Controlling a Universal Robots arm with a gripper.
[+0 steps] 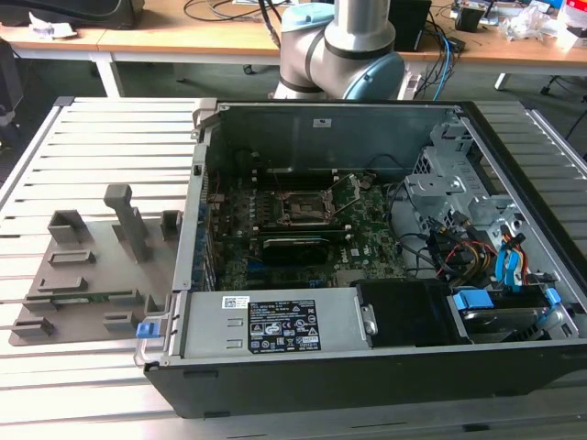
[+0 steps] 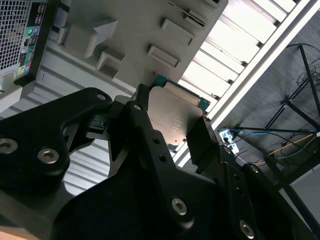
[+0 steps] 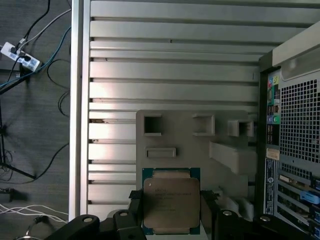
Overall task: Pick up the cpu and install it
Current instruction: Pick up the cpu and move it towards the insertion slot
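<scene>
The cpu, a flat square chip with a silvery top and a green rim, sits between my gripper's two black fingers in both wrist views. The gripper is shut on the cpu, one finger on each of two opposite edges. It hangs high above the grey fixture plate and the slatted table. In the exterior view the motherboard socket lies with its metal frame inside the open computer case, and the fixture plate is at the exterior view's left.
The arm's base stands behind the case. Grey blocks rise from the fixture plate. Drive cages and cables fill the case's right side; a power supply sits along its front. The table edge borders floor with cables.
</scene>
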